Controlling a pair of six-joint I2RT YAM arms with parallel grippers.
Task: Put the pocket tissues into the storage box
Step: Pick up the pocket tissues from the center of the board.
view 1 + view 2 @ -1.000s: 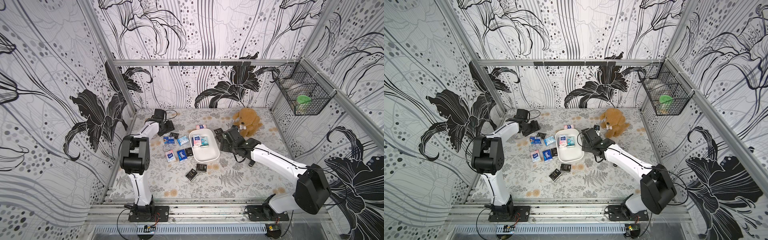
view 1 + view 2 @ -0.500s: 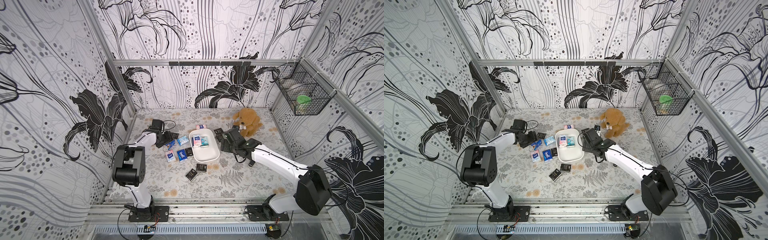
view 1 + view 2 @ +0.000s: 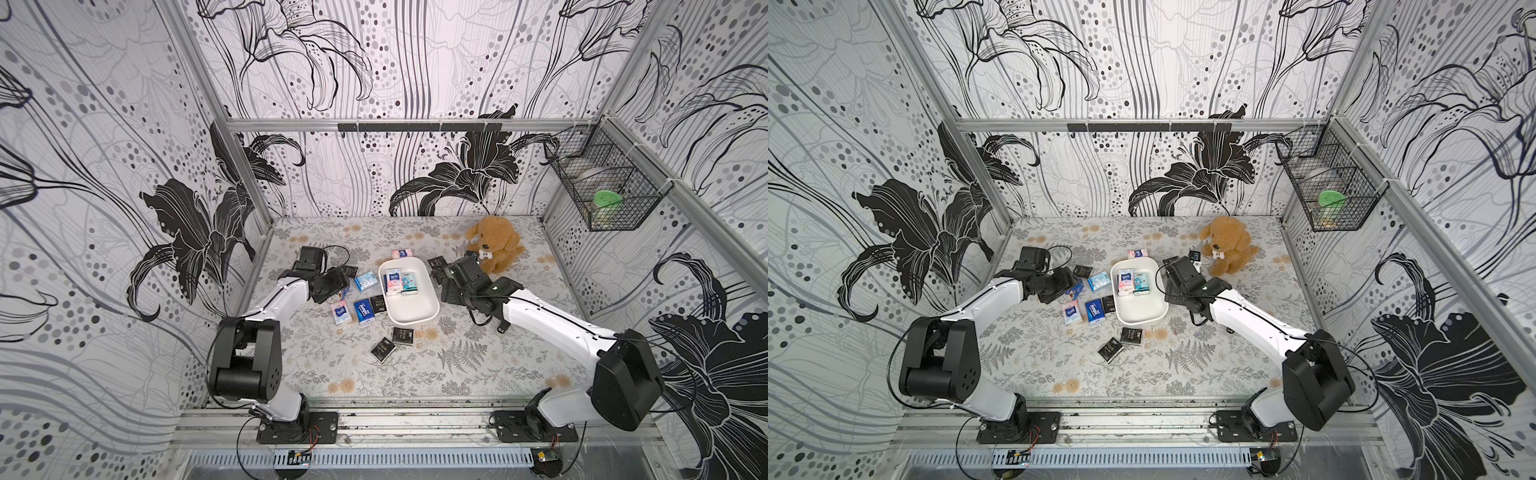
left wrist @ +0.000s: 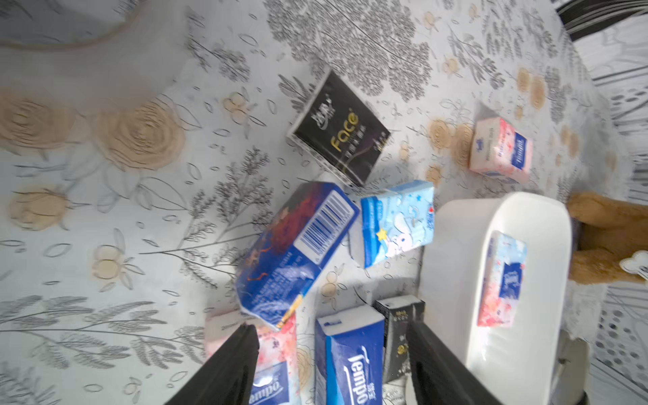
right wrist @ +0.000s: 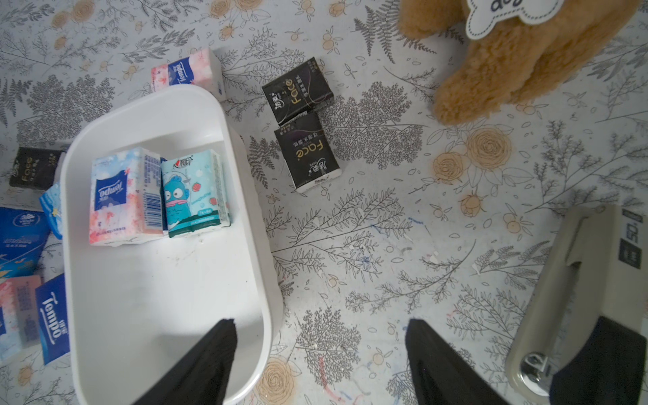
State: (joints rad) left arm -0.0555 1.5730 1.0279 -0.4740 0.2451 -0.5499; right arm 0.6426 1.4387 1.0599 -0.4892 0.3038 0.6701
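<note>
White storage box (image 5: 157, 298) holds some pocket tissues (image 5: 119, 196); left pincer (image 4: 329, 328) and right pincer (image 5: 321, 322) gape empty.

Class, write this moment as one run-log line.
left tool: open, over pocket tissues | right tool: open, at storage box rim | few tissues inside box, most outside

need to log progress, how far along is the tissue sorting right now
Done: a pink-white packet and a teal packet lie in the storage box. In hand: nothing; left tool and right tool are open, the left near a dark blue packet. Left: roughly eleven packets on the table.
</note>
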